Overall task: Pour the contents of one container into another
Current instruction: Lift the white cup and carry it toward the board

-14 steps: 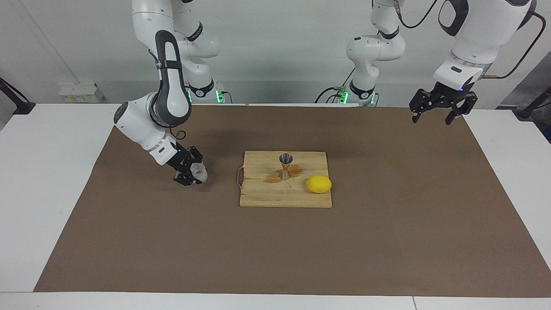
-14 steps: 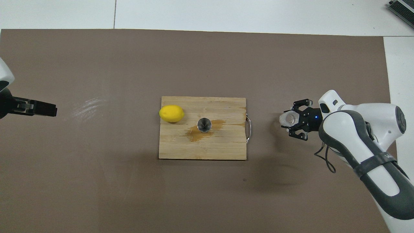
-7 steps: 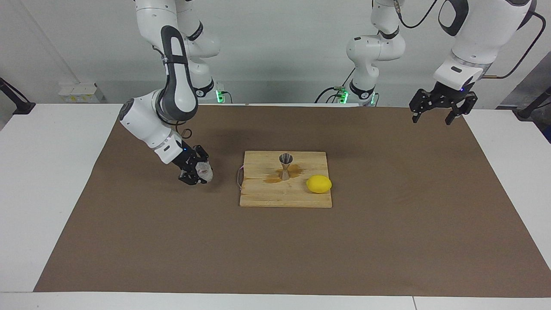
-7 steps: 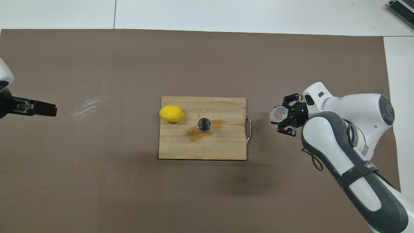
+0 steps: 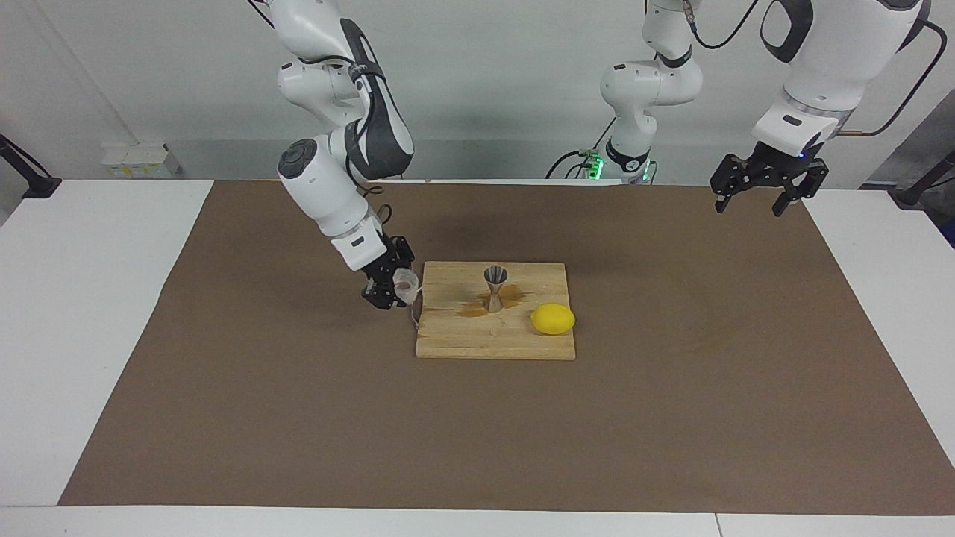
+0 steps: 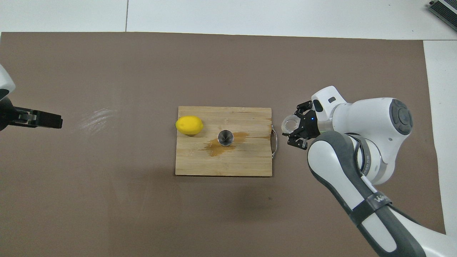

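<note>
The right gripper [image 5: 393, 287] is clamped on 1 small clear ribbed glass cup [image 5: 406, 282], over the mat beside the cutting board [image 5: 462, 339]. On the board stand 1 shiny steel hourglass jigger [image 5: 495, 286] and 1 lemon [image 5: 553, 319]. The left gripper [image 5: 768, 186] waits, fingers apart.

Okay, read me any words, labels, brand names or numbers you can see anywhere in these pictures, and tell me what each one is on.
Right arm: a short pale marking on the dark band near its elbow in the overhead view, too small to read.
Cutting board, steel jigger, lemon, glass cup: no text shows.
Nothing else readable.
</note>
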